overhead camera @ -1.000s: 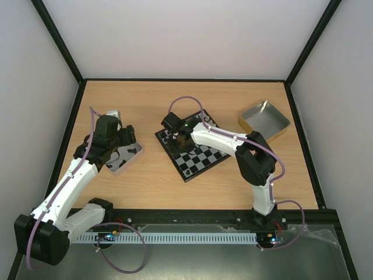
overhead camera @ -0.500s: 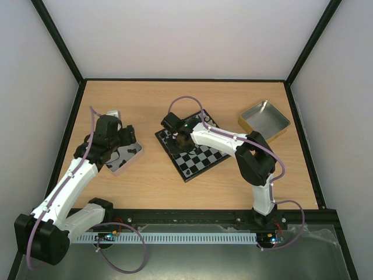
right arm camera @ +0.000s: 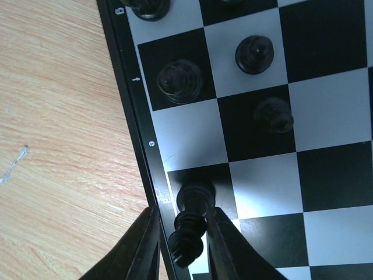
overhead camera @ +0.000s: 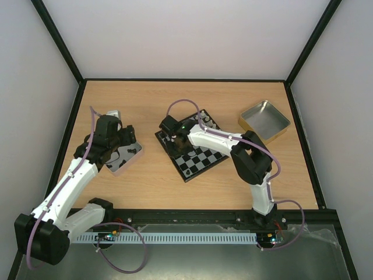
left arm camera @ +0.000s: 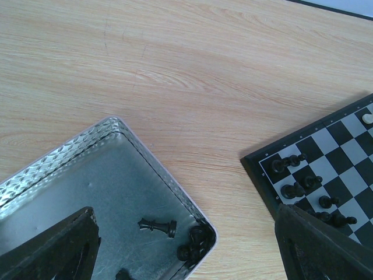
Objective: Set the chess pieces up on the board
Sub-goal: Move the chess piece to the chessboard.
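Observation:
The board (overhead camera: 198,160) lies tilted at mid-table. My right gripper (overhead camera: 173,135) hovers over its far left corner. In the right wrist view my right gripper (right arm camera: 183,224) straddles an upright black piece (right arm camera: 195,204) that stands on a black edge square. The right finger touches it and a small gap shows at the left finger. Other black pieces (right arm camera: 254,54) stand on nearby squares. My left gripper (left arm camera: 186,248) is wide open and empty above the silver tin (left arm camera: 145,160). A lying black piece (left arm camera: 156,225) and a few more (left arm camera: 195,242) sit in the tin's corner.
An open gold-rimmed tin (overhead camera: 264,121) sits at the far right. The silver tin (overhead camera: 125,157) lies left of the board. The left wrist view shows the board's corner (left arm camera: 259,169) with black pieces and one white piece (left arm camera: 367,118).
My right wrist has shifted slightly left over the board's far left corner. The left arm has not moved.

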Robot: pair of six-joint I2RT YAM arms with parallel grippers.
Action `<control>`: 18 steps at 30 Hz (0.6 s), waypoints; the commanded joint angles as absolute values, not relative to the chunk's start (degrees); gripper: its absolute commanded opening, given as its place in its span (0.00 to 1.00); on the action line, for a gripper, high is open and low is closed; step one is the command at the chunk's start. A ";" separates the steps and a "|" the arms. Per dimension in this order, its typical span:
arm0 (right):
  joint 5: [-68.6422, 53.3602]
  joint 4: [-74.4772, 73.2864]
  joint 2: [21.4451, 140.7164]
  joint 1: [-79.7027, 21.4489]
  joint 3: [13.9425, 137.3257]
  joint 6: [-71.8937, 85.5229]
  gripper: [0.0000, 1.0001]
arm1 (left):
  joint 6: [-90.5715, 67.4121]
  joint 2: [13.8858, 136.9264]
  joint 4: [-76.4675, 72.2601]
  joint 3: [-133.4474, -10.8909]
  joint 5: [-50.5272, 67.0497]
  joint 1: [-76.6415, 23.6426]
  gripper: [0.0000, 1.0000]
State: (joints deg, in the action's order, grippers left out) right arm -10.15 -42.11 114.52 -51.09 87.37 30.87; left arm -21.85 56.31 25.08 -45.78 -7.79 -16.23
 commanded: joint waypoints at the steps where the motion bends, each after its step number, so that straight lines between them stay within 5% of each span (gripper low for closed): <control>1: -8.11 -42.91 115.54 -51.60 88.05 30.60 0.18 | -21.28 56.42 24.52 -45.19 -8.32 -16.44 0.84; 18: -3.33 -39.94 118.61 -51.62 92.00 31.38 0.11 | -21.27 56.37 24.52 -45.18 -8.53 -16.44 0.84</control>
